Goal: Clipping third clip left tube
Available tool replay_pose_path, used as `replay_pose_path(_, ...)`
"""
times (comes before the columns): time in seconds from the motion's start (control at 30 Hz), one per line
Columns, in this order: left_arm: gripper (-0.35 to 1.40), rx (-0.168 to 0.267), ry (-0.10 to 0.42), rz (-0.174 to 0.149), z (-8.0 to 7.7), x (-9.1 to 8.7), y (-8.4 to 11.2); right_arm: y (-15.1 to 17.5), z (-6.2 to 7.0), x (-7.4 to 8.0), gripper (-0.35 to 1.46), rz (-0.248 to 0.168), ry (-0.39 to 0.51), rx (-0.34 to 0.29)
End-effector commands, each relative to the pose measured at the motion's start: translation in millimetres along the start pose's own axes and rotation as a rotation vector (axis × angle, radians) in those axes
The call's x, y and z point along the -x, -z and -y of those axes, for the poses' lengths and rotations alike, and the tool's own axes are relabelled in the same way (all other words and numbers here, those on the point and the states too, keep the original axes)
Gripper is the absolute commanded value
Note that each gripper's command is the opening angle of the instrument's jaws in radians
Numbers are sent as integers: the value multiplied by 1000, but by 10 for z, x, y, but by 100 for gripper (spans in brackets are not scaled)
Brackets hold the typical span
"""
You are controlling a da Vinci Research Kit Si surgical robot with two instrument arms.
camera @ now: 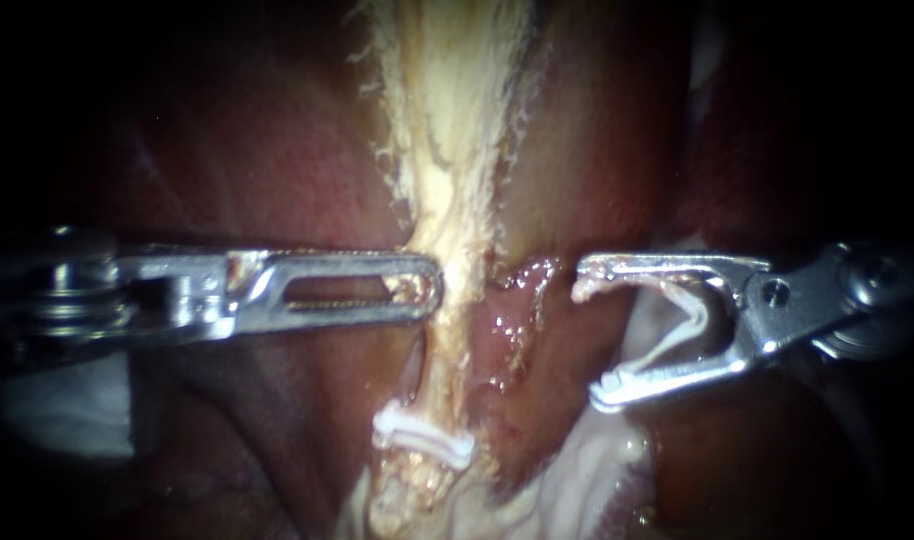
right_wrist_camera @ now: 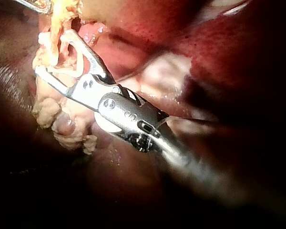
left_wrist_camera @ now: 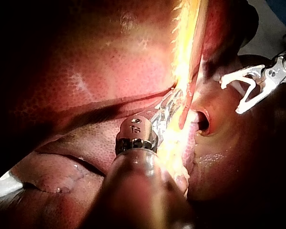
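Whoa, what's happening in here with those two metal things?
Two thin instruments are working on a pale yellow tube running between dark red liver tissue. The left instrument has its jaws shut on the tube, steadying it. The right instrument holds an open white clip in its jaws, beside the tube, not yet around it. A closed white clip already sits across the tube lower down.

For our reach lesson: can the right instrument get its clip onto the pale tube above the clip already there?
Probably yes: the right instrument faces the pale tube, its loaded clip spread wide; only reddish tissue lies between, and the left instrument grips the tube.
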Motion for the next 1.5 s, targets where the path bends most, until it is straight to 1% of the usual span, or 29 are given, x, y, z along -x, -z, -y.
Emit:
replay_pose_path(0.03,-35,-1,0,0,0,0,0,0,0,0,60,0,0,0)
replay_pose_path(0.17,-35,2,0,1,0,1,6,-1,1,-1,60,0,0,0)
replay_pose_path(0.33,-35,-2,8,31,7,11,37,-4,2,2,60,1,2,1)
replay_pose_path(0.4,-35,4,12,47,9,15,52,-6,2,2,60,1,3,2)
replay_pose_path(0.47,-35,10,14,55,7,17,63,-8,3,3,60,-2,-2,4)
replay_pose_path(0.57,-35,15,14,65,0,18,74,-15,5,5,60,3,-6,2)
replay_pose_path(0.7,-35,22,14,71,-6,19,82,-30,7,7,60,6,-19,-10)
replay_pose_path(0.8,-35,25,16,77,-8,21,89,-45,9,10,60,7,-26,-21)
replay_pose_path(0.9,-35,28,17,79,-9,21,92,-61,11,13,60,4,-51,-34)
replay_pose_path(1.07,-35,28,17,79,-10,21,94,-89,11,21,60,16,-114,-51)
replay_pose_path(1.33,-35,29,18,80,-9,19,96,-130,2,39,60,43,-201,-53)
replay_pose_path(1.5,-35,30,19,81,-7,18,96,-149,-4,51,60,52,-231,-57)
